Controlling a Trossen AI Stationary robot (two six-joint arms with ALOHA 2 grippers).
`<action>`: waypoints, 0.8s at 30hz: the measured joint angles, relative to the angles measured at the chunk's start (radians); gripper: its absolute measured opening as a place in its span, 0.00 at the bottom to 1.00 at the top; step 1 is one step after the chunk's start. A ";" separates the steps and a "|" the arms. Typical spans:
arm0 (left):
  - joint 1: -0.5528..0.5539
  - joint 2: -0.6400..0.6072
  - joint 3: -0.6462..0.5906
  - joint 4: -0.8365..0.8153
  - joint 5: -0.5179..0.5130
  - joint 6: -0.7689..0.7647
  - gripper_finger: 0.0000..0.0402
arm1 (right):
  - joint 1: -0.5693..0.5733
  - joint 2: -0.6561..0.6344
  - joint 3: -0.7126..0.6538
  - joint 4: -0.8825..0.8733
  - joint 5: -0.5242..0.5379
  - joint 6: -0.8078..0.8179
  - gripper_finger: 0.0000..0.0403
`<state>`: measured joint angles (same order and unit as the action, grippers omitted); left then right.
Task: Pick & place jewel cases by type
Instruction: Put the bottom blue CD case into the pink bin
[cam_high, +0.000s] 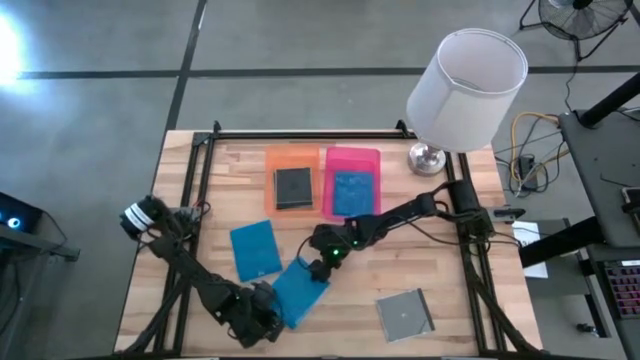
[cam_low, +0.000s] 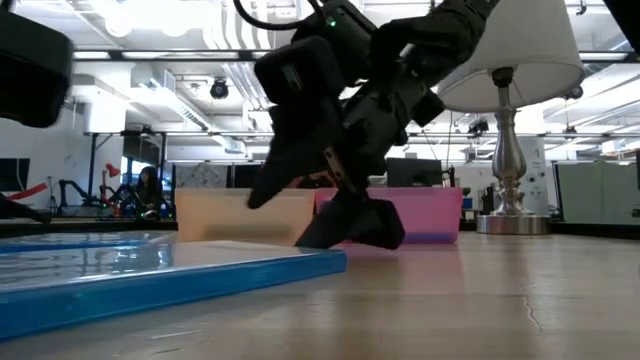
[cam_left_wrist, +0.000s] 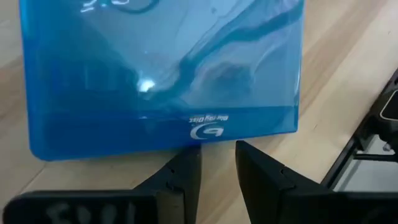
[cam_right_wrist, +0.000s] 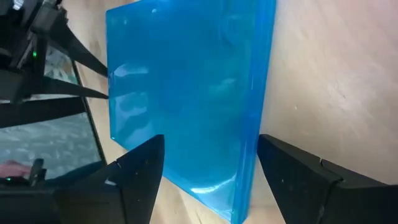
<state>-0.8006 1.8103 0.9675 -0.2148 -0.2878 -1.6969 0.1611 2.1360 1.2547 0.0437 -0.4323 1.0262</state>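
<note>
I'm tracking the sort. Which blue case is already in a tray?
The blue case lying in the pink tray; the other two blue ones lie on the bare table.

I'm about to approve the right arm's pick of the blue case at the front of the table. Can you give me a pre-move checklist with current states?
1. Right hand open, fingers either side of the front blue case: ok.
2. Case flat on the table, not yet lifted: ok.
3. Left hand clear of that case: not ok; its narrow-set fingertips sit right at the case's near edge.
4. Pink tray has room: cannot tell; it already holds a blue case.
5. Orange tray holds only a dark case: ok.
6. Other blue case lies apart from the target: ok.
</note>
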 joint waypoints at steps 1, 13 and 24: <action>0.009 0.000 0.000 0.006 0.009 0.017 0.22 | 0.001 0.003 0.008 -0.006 -0.006 0.002 0.64; 0.060 0.031 -0.004 0.011 0.098 0.146 0.22 | 0.012 -0.013 0.090 -0.104 -0.020 -0.050 0.64; 0.044 0.088 -0.007 0.023 0.105 0.098 0.22 | 0.025 -0.035 0.054 -0.069 -0.170 -0.005 0.64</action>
<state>-0.7567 1.8986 0.9604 -0.1917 -0.1824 -1.5990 0.1856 2.1006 1.3087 -0.0256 -0.6021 1.0210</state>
